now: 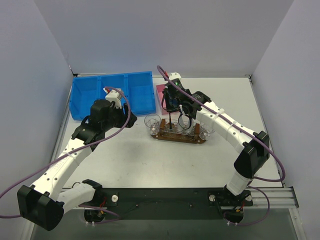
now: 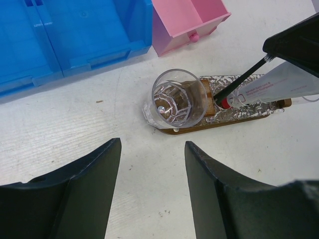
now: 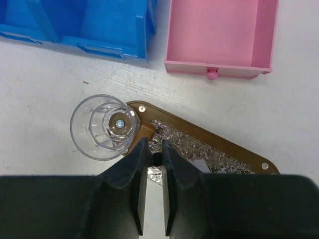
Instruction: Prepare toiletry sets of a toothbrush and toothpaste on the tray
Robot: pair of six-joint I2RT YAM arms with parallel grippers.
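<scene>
The dark brown tray [image 1: 176,136] lies mid-table with foil on it and two clear cups. The left cup [image 1: 152,124] is empty; it also shows in the left wrist view [image 2: 177,98] and the right wrist view [image 3: 103,127]. My right gripper [image 1: 171,106] is shut on a thin black toothbrush [image 2: 244,79] that slants down to the tray [image 2: 224,125] beside that cup. In the right wrist view the right gripper [image 3: 155,144] pinches the stick over the tray [image 3: 209,137]. A white toothpaste tube [image 2: 284,84] with a red cap lies tilted by the brush tip. My left gripper [image 1: 129,119] is open and empty, left of the tray [image 2: 152,144].
A blue compartmented bin [image 1: 112,92] stands at the back left. A pink open box [image 1: 161,94] sits just behind the tray, seen also in the right wrist view [image 3: 219,35]. White walls close the table at the back and both sides.
</scene>
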